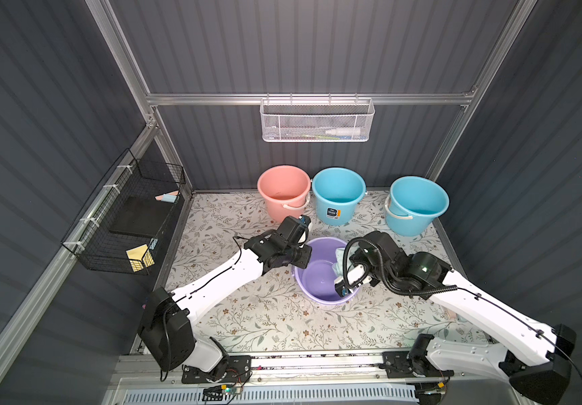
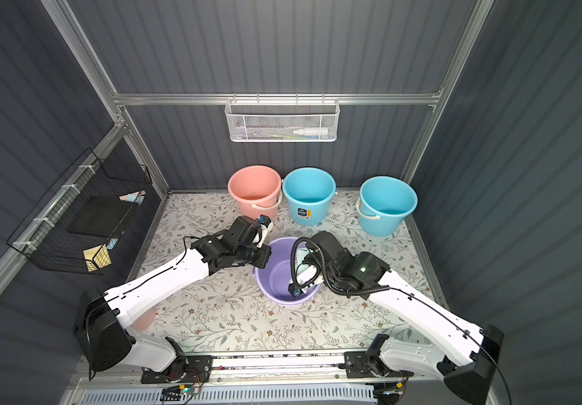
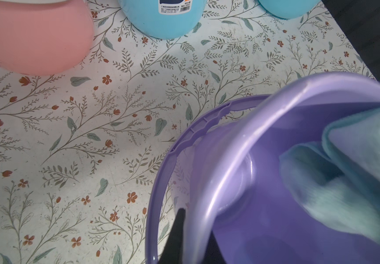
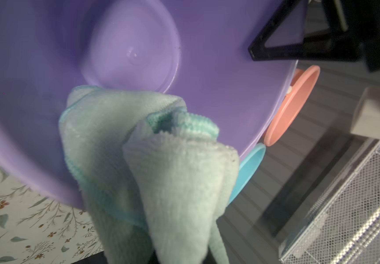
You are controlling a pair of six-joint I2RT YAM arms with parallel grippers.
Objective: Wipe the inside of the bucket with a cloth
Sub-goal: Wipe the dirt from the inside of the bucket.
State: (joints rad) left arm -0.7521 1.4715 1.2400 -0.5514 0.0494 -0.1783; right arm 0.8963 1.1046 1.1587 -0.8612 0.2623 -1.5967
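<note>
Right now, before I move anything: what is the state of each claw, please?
Left claw: closed on the rim of the purple bucket.
Right claw: closed on the green cloth, inside the bucket.

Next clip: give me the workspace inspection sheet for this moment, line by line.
Surface: floral mat, nothing spilled that shows.
Job's things: purple bucket mid-mat, handle down; mint cloth inside, against its wall.
Clutter: pink bucket and two blue buckets upright along the back wall.
Grippers: left claw shut on the purple bucket's rim; right claw shut on the cloth.
Cables: black conduit loops around the right wrist; thin cable runs along the left arm.
Surroundings: white mesh basket on the back rail; black wire basket on the side wall.
</note>
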